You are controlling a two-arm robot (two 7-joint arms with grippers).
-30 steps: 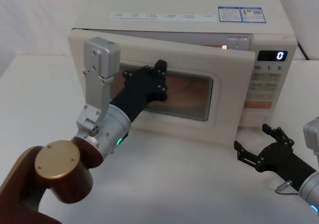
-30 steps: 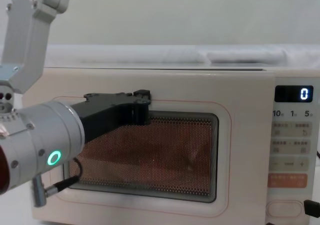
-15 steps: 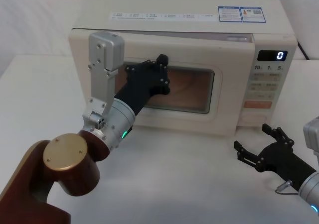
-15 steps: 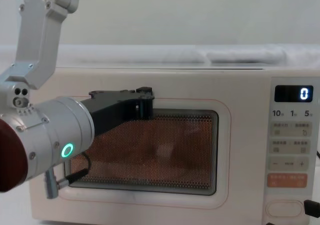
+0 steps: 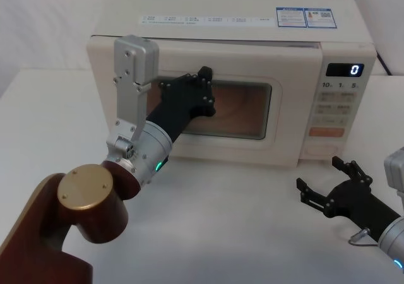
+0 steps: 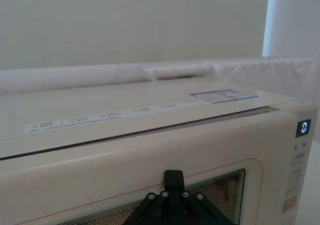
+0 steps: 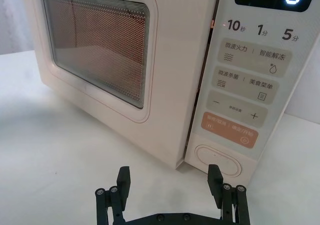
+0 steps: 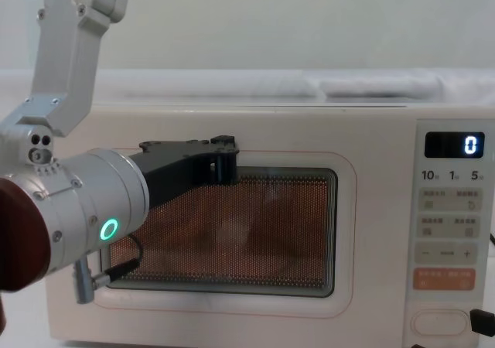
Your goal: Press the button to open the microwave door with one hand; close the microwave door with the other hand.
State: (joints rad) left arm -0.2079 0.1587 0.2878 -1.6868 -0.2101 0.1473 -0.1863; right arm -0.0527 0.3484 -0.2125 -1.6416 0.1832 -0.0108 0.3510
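The cream microwave door [image 5: 252, 150] with its dark window lies nearly flush with the oven body. My left gripper [image 5: 205, 83] is shut, and its tip presses on the door's upper frame, above the window's middle. The chest view shows the black left gripper [image 8: 224, 151] against the door [image 8: 371, 247]. The left wrist view shows the left gripper [image 6: 173, 177] against the door too. My right gripper [image 5: 323, 175] hovers open, low over the table in front of the keypad. In the right wrist view the wide cream button [image 7: 218, 157] sits just beyond the right gripper [image 7: 169, 177], untouched.
The keypad panel [image 5: 338, 110] on the microwave's right side shows a lit "0" display [image 8: 454, 145] and an orange key [image 7: 230, 133]. The white table [image 5: 240, 221] stretches in front of the oven, and a pale wall rises behind it.
The door swung from ajar to nearly flush as my left gripper pushed it toward the oven body. The right gripper has stayed where it was.
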